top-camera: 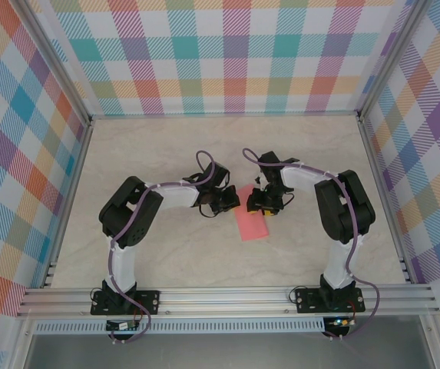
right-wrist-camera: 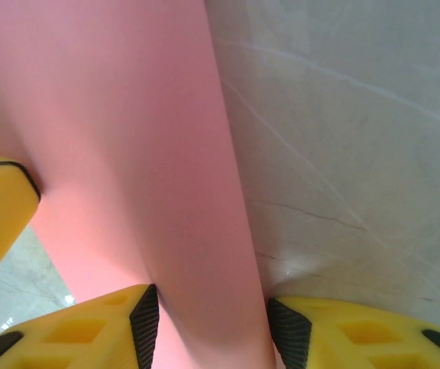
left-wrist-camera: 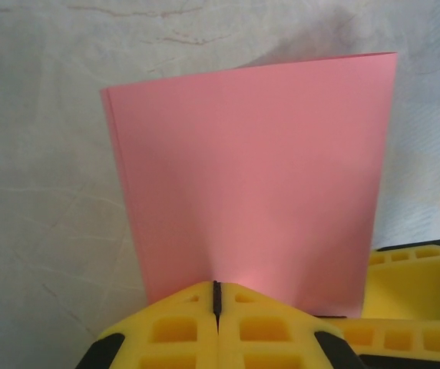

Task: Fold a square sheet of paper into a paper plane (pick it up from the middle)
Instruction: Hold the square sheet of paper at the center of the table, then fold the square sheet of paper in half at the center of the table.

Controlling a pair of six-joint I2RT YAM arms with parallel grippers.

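Note:
The square sheet of paper (top-camera: 252, 221) is salmon pink and looks folded double into a narrower rectangle on the marble table, between my two grippers. My left gripper (top-camera: 228, 204) is at its left edge. In the left wrist view the paper (left-wrist-camera: 250, 184) reaches up from the shut jaws of the left gripper (left-wrist-camera: 217, 296), and its near edge is pinched at their tips. My right gripper (top-camera: 265, 206) is at the sheet's upper right. In the right wrist view the paper (right-wrist-camera: 127, 154) bows upward between the open jaws of the right gripper (right-wrist-camera: 212, 327), which straddle it. No paper plane shape is visible.
Plaid walls (top-camera: 235, 54) enclose the table on three sides, and an aluminium rail (top-camera: 227, 298) runs along the near edge. A yellow finger of the right gripper (left-wrist-camera: 408, 284) sits close to the left one; bare marble (top-camera: 166, 154) lies around the arms.

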